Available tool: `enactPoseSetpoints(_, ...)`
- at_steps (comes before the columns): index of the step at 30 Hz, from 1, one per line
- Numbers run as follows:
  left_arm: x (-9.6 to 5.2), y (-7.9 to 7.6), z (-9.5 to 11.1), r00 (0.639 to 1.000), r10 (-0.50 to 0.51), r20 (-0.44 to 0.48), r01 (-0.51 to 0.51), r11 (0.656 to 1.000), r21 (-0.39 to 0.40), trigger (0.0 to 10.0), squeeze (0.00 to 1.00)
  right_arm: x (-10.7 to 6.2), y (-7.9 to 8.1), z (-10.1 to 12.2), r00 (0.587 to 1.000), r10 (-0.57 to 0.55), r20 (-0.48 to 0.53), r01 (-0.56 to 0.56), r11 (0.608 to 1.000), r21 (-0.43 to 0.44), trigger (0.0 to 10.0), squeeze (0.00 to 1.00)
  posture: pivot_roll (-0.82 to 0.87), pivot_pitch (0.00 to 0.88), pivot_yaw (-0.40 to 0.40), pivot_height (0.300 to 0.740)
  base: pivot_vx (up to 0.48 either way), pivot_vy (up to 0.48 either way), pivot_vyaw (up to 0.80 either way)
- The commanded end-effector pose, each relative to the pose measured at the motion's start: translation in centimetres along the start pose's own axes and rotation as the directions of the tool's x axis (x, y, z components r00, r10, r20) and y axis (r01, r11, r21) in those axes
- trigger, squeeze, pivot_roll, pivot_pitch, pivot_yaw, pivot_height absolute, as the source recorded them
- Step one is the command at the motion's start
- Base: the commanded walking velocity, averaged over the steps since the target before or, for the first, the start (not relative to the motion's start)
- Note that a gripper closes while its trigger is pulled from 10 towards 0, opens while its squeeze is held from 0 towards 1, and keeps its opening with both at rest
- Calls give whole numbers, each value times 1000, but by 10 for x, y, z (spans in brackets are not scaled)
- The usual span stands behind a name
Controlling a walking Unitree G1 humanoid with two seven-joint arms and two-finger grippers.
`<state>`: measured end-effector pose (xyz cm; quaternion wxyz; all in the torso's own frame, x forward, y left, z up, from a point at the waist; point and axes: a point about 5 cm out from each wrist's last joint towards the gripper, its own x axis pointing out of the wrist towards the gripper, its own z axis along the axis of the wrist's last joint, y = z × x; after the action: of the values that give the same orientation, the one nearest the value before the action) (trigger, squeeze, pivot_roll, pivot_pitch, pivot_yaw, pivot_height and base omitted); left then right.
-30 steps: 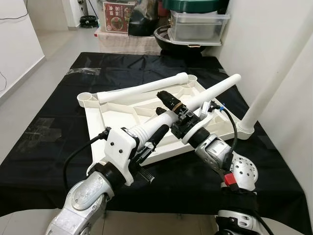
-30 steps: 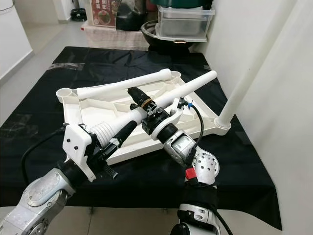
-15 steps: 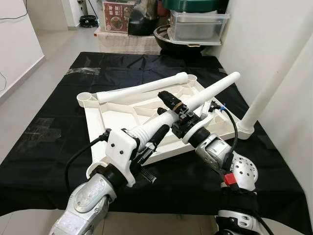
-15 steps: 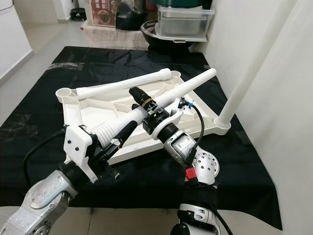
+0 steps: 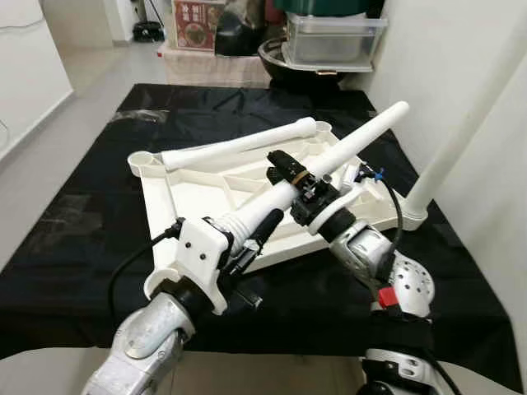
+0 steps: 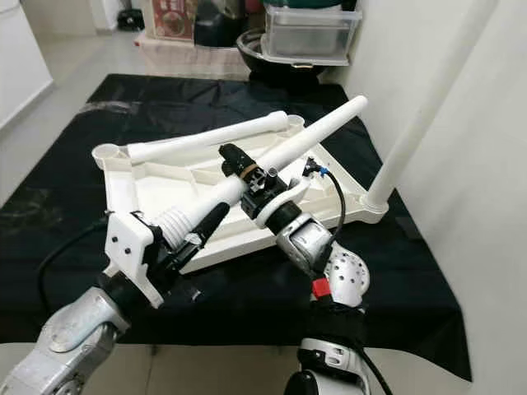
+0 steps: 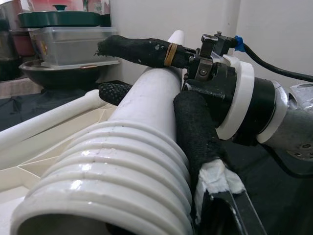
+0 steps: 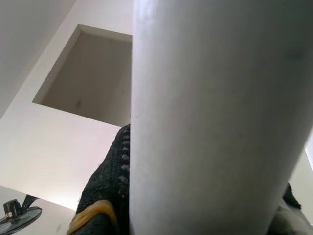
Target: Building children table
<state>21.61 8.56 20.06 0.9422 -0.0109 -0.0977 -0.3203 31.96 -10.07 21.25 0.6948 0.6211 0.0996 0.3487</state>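
Observation:
A white tabletop [image 5: 206, 185] lies upside down on a black cloth. One white leg [image 5: 239, 148] lies loose across its far side. Another leg [image 5: 440, 160] stands upright in the right corner socket. Both grippers hold a third leg [image 5: 354, 144] slanting above the tabletop, far end raised. My left gripper [image 5: 255, 229] is shut around its threaded end [image 7: 107, 181], one black finger [image 7: 195, 132] pressed to its side. My right gripper [image 5: 290, 174] is shut on the leg's middle [image 8: 210, 122], with a finger [image 8: 107, 181] beside it.
The black cloth [image 5: 90, 214] covers the low work surface to its edges. A clear lidded box [image 5: 329, 41] on a dark bowl and other clutter stand behind the far edge. A white wall [image 5: 486, 123] closes the right side; bare floor [image 5: 49, 140] runs along the left.
The far end of the held leg has tipped upward while both grippers kept their hold. The camera has shifted slightly.

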Motion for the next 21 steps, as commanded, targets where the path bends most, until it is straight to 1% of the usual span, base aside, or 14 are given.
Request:
enactPoseSetpoints(1,1,-11,2,998,-53,19,53,998,-18,10000,0,6,5,-10,1000,9,-28,-9,1000,-8,0,0,92,37,-65,740,0,0,0)
enactPoseSetpoints(10,1,-11,-1,999,-49,0,49,998,-36,10000,0,5,6,-15,999,10,-46,-10,1000,-6,0,0,94,37,-65,740,0,0,0)
enactPoseSetpoints(11,2,-11,-1,999,-52,-1,52,998,-40,10000,0,5,7,-16,998,18,-52,-19,1000,-21,10000,0,95,40,-64,740,0,0,0)
enactPoseSetpoints(15,2,-12,-1,998,-59,-3,59,997,-43,10000,0,5,9,-16,998,24,-57,-26,999,-32,10000,0,95,43,-69,740,0,0,0)
enactPoseSetpoints(16,1,-13,-1,998,-65,-5,64,997,-42,10000,0,6,10,-16,997,31,-64,-34,999,-41,10000,643,96,45,-68,740,0,0,0)
enactPoseSetpoints(17,1,-13,-1,998,-65,-5,64,997,-42,10000,0,6,10,-16,997,31,-64,-34,999,-41,10000,643,96,45,-68,740,0,0,0)
enactPoseSetpoints(18,1,-13,-1,998,-68,-6,68,997,-42,10000,0,6,11,-17,997,37,-72,-40,998,-46,10000,1000,94,47,-67,740,0,0,0)
enactPoseSetpoints(20,1,-13,-1,997,-71,-6,70,997,-42,10000,0,6,12,-18,996,37,-79,-41,998,-51,10000,1000,94,47,-67,740,0,0,0)
enactPoseSetpoints(21,1,-13,-1,997,-74,-5,73,996,-43,10000,0,7,11,-20,996,31,-85,-36,998,-52,10000,761,94,48,-66,740,0,0,0)
